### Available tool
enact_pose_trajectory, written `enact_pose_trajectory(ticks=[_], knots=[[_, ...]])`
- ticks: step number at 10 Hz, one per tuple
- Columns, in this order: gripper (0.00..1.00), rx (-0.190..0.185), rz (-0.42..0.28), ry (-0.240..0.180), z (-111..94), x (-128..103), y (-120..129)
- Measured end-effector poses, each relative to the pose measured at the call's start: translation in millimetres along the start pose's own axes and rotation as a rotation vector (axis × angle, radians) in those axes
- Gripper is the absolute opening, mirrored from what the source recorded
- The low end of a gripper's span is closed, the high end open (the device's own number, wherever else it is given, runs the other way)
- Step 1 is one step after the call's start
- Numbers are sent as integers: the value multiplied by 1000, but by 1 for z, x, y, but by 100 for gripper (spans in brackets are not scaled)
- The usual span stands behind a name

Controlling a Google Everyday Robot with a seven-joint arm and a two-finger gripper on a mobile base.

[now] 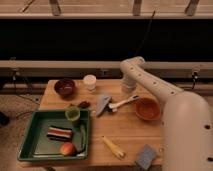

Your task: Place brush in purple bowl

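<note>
The brush (pixel 124 103) lies on the wooden table (pixel 125 132) with its slim whitish handle pointing right, towards the orange bowl. My gripper (pixel 129 91) hangs from the bent white arm directly over the handle's right end, a few centimetres above the table. I cannot see whether it touches the brush. The purple bowl (pixel 65 87) stands empty at the table's back left, well left of the gripper.
An orange bowl (pixel 147 108) sits right of the brush, with a white cup (pixel 90 81) at the back and a grey-blue flat item (pixel 103 103) beside the brush head. A green tray (pixel 30 142) holds food items, with a green cup (pixel 73 114) at its rim. A yellow stick (pixel 114 147) and a grey sponge (pixel 146 156) lie near the front edge.
</note>
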Motion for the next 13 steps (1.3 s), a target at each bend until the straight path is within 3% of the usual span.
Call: enact_pose_trajectory(ticks=[7, 13], knots=[[78, -14, -8, -8, 1, -1, 3], [80, -37, -17, -6, 17, -4, 5]])
